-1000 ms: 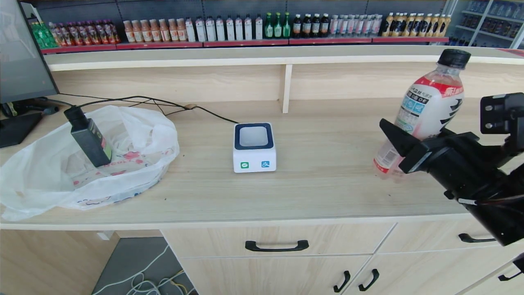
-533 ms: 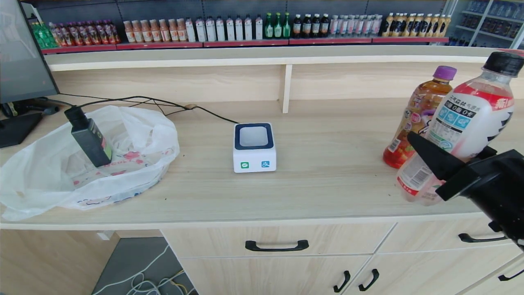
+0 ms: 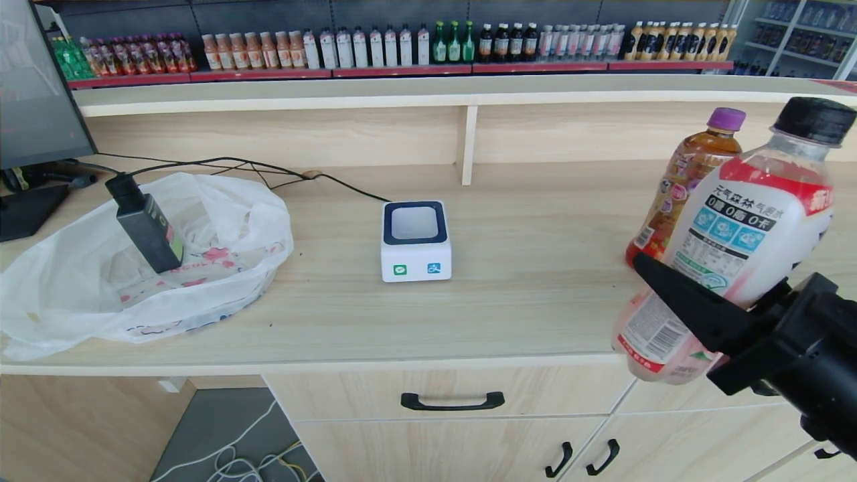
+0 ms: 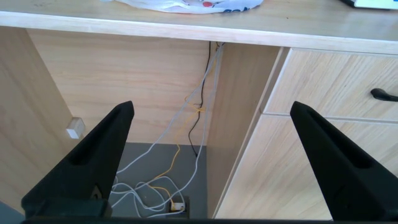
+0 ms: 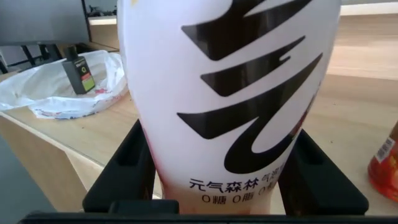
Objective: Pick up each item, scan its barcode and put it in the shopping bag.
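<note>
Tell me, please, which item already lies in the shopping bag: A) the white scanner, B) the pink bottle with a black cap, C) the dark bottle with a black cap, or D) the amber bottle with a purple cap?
C: the dark bottle leans inside the open shopping bag, whereas the pink bottle is clamped in the right gripper.

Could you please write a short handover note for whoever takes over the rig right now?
Right pincer: shut on the pink drink bottle, held tilted, off the counter at its front right edge.
Left pincer: open, empty, held out in front of the counter, well above the level of its top.
Done: the dark bottle leans in the shopping bag on the left.
Left, likely: scan the held bottle at the scanner mid-counter and bag it; then the purple-capped tea bottle, standing at the right.
</note>
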`<state>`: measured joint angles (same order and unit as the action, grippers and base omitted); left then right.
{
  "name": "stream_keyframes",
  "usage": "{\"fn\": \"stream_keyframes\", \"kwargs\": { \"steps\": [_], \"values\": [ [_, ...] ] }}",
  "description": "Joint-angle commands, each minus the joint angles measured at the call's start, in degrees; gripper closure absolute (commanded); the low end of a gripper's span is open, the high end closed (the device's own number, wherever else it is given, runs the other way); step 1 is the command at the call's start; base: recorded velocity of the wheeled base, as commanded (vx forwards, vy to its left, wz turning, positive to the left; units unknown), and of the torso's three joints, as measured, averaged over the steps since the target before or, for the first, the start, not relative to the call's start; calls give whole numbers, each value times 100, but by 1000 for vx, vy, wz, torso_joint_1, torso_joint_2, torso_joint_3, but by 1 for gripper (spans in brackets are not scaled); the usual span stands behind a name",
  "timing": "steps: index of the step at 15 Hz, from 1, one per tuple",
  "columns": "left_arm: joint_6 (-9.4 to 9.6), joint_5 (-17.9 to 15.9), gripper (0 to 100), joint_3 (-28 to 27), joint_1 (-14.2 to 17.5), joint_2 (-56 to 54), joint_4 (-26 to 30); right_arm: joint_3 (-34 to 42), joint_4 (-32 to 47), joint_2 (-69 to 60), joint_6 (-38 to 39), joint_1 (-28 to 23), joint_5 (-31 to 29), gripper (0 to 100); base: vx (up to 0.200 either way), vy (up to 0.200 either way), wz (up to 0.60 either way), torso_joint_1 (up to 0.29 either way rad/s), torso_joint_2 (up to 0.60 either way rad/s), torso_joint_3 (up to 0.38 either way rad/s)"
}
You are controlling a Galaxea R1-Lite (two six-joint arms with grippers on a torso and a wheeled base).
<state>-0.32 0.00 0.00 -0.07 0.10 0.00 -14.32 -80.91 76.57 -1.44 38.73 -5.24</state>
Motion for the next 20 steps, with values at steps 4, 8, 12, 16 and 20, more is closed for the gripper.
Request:
{"fn": "stream_keyframes", "kwargs": {
  "steps": [4,8,12,16,20],
  "values": [
    [-3,0,0,0,-1,-1,0,-1143,-57,868,1067,724,252,100,0,0,0,0,0,0],
    [-3,0,0,0,-1,-1,0,-1512,-57,1062,1612,1198,955,100,0,0,0,0,0,0],
    [-3,0,0,0,-1,-1,0,-2206,5,1396,1840,1480,946,100,0,0,0,0,0,0],
    [-3,0,0,0,-1,-1,0,-2646,190,1466,2174,1611,946,100,0,0,0,0,0,0],
    [-3,0,0,0,-1,-1,0,-2945,576,1484,2183,1884,920,100,0,0,0,0,0,0]
  ]
}}
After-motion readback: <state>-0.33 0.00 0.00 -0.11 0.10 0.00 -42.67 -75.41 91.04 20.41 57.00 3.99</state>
